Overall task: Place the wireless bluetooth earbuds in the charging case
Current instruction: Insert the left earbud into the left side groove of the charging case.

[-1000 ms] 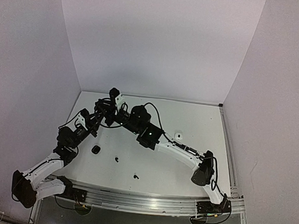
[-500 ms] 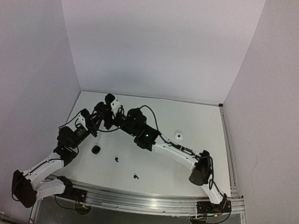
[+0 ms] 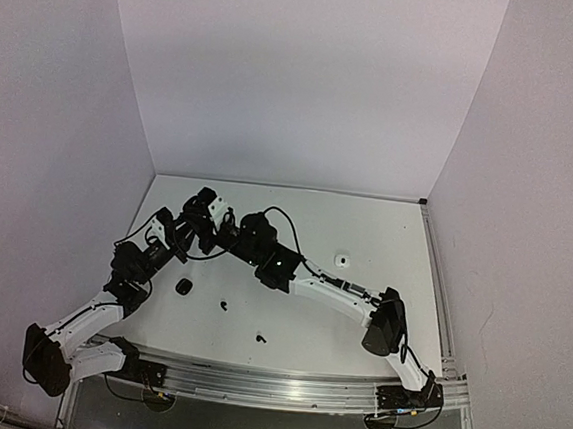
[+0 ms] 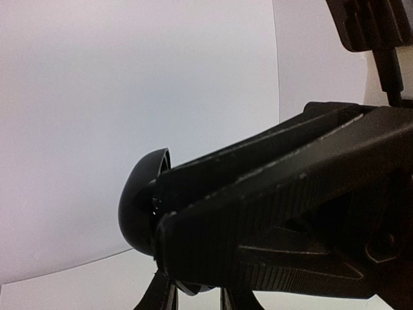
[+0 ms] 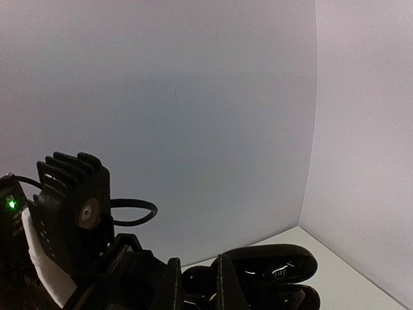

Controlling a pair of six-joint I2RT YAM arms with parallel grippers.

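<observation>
A glossy black, rounded plastic charging case is clamped between the black fingers of the left gripper, with its curved shell sticking out past the fingertips. In the top view, this case sits over the far left part of the white table, where the two arms meet.

The right gripper is just beside the case and approaches it from the right. Its two black fingers are pressed almost together. Something dark fills the narrow gap between them, but it is not clear whether that is an earbud. In the right wrist view, the case's shiny black shell shows just beyond those fingertips.

Two tiny black stemmed earbuds lie loose on the table, well apart from the case and on the side nearer the arm bases. One earbud is below the case, and the other earbud is further down and to the right.

A small black rounded object rests on the table below the case, left of the first earbud. A small white object lies well to the right of the case. Both are too small to identify.
</observation>
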